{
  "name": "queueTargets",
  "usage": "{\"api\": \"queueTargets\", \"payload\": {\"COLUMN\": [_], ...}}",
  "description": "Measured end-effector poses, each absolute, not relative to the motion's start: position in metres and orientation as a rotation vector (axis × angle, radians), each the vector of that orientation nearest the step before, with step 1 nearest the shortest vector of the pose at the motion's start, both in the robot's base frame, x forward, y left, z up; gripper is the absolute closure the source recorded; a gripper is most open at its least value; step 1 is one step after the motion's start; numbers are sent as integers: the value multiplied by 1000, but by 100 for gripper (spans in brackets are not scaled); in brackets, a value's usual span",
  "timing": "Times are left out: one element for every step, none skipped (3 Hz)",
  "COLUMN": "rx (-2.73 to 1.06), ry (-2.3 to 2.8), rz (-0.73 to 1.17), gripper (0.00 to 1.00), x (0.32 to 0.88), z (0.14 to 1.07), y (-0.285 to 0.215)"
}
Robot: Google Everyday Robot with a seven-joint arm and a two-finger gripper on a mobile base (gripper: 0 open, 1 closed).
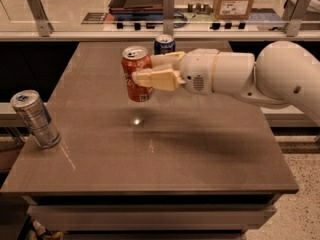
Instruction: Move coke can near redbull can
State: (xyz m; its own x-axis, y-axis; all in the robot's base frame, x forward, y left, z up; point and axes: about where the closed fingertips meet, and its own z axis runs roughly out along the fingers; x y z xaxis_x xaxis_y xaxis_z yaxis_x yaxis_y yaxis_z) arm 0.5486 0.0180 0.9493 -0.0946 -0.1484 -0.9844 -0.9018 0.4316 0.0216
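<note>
The coke can (136, 72), orange-red with a silver top, hangs in the air above the middle of the brown table (200, 149), slightly tilted. My gripper (148, 70) comes in from the right and is shut on the coke can, with its cream fingers (156, 79) around the can's right side. The redbull can (36, 119), slim and silver with blue panels, stands tilted-looking near the table's left edge, well to the left of and nearer than the coke can.
A dark blue can (164, 44) stands at the table's far edge behind the gripper. A glass rail with metal posts (168, 6) runs behind the table. My white arm (270, 76) spans the table's right half.
</note>
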Motion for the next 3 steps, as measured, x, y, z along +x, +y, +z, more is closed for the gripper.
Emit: {"api": "queueTargets", "payload": {"rx": [-1008, -1036, -1052], "ry": [1555, 1547, 1525], "rz": [858, 899, 925], "gripper": [100, 100, 100], "x": [516, 486, 460], "z": [955, 960, 965], "y": [23, 35, 50]}}
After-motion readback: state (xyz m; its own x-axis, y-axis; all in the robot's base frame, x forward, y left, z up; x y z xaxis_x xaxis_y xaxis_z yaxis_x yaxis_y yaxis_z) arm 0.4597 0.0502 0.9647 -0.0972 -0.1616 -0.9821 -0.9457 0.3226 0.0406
